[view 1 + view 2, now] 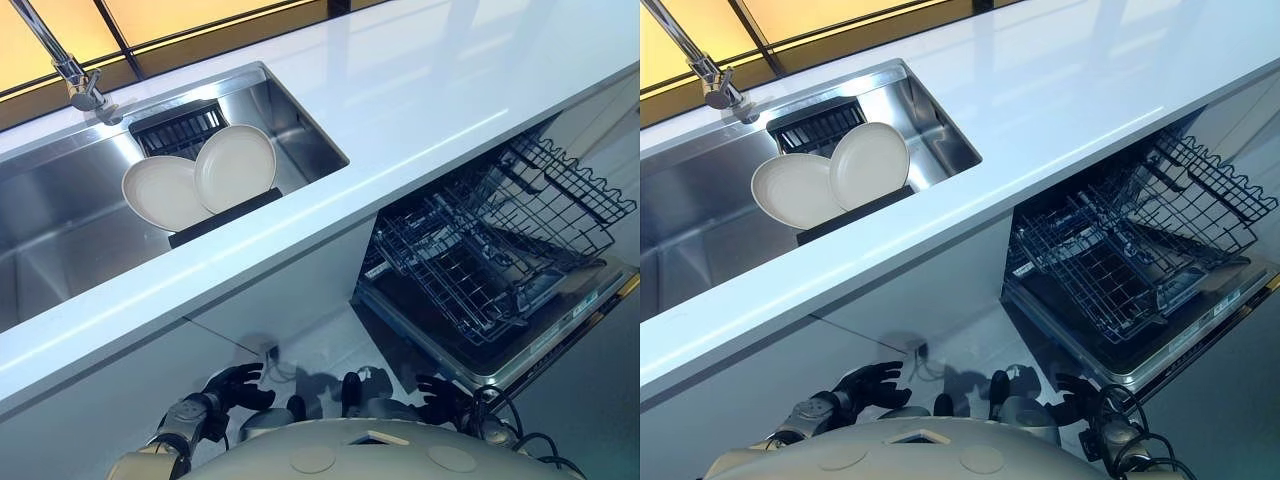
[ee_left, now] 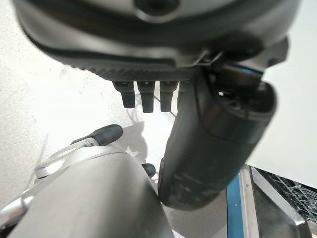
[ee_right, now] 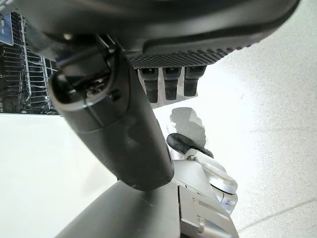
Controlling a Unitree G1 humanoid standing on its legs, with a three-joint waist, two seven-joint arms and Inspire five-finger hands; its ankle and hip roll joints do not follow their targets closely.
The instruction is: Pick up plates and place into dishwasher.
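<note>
Cream plates (image 1: 200, 180) well above left hand (image 1: 235, 388)

Two plates (image 1: 200, 180) in one sink (image 1: 60, 240), one open dishwasher (image 1: 500, 260).

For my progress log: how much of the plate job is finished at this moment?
Nothing is loaded yet. Both plates lean in the sink; the open dishwasher racks look empty. Left hand and right hand hang low, open, holding nothing. Both plates remain to move.
</note>
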